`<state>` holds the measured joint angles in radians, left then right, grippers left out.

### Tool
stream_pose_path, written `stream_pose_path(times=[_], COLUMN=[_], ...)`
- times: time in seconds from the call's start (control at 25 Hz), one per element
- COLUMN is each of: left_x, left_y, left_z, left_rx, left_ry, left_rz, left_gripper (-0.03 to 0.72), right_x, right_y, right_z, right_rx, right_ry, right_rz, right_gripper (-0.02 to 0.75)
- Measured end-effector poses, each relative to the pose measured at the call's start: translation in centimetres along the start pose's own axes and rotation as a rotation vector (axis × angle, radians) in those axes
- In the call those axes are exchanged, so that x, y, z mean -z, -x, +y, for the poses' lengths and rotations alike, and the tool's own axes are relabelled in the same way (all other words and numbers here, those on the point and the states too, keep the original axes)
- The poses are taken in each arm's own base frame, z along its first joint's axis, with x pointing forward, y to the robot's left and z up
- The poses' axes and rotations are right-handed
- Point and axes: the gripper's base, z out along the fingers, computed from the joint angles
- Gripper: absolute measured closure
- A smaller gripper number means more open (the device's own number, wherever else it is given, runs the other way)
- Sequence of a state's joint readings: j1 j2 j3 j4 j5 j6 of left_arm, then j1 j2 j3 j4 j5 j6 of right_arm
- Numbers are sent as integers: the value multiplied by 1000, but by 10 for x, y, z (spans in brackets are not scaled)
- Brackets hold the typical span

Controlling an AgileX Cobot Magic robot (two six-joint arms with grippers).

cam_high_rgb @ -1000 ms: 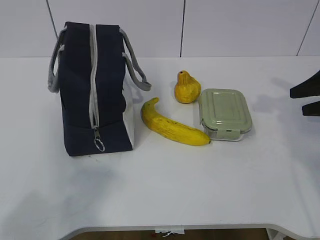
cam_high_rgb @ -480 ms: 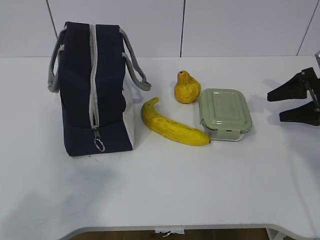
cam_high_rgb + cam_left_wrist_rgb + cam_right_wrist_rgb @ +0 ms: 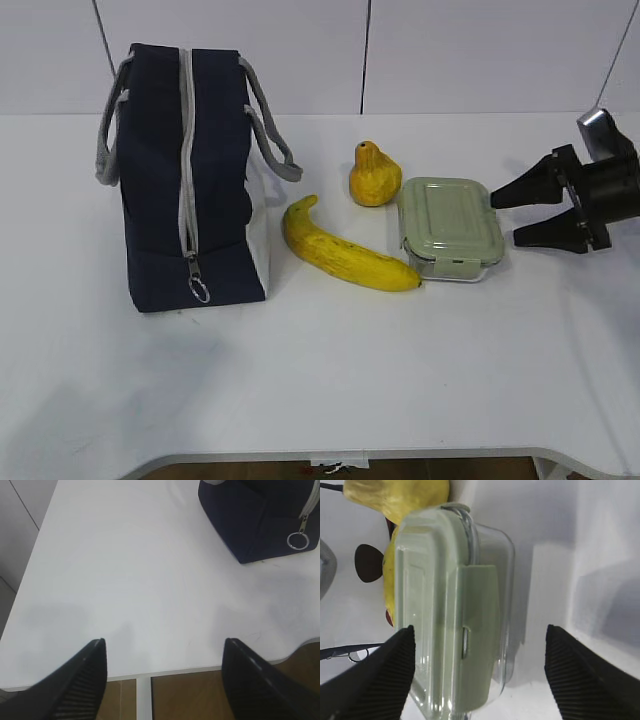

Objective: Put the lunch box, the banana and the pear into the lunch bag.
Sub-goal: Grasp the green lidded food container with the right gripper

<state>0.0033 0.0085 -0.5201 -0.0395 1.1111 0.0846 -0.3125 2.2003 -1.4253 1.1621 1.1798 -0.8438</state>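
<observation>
Spreading right end effector (image 3: 508, 214) just beside lunch box (image 3: 450, 227) short edge

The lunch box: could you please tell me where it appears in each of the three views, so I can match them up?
Exterior view: the lunch box sits right of centre, just left of the open right gripper.
Left wrist view: not in it; only the bag corner and its zipper ring show.
Right wrist view: it fills the centre, between the fingers.
Shared landmark: the banana, touching the box in the exterior view.

Bare table (image 3: 560, 330) lies right of the lunch box (image 3: 450, 225) — banana (image 3: 345, 255) and pear (image 3: 374, 176) crowd its left.
</observation>
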Motion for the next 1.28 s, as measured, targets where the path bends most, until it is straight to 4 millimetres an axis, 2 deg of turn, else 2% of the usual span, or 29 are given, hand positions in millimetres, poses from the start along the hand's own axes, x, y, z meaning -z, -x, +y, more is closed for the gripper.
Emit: stream_pose_path(times=[0.24, 0.64, 1.28], left_x=[0, 0, 0], left_y=[0, 0, 0], left_z=[0, 0, 0], left_rx=[0, 0, 0], left_ry=[0, 0, 0], left_rz=[0, 0, 0], left_gripper=[150, 167, 200], right_x=[-15, -28, -31], right_y=[-2, -1, -1], right_z=[-1, 6, 5], right_rx=[-10, -18, -34], right_ry=[15, 51, 64], right_rz=[23, 21, 12], right_gripper=[131, 144, 147])
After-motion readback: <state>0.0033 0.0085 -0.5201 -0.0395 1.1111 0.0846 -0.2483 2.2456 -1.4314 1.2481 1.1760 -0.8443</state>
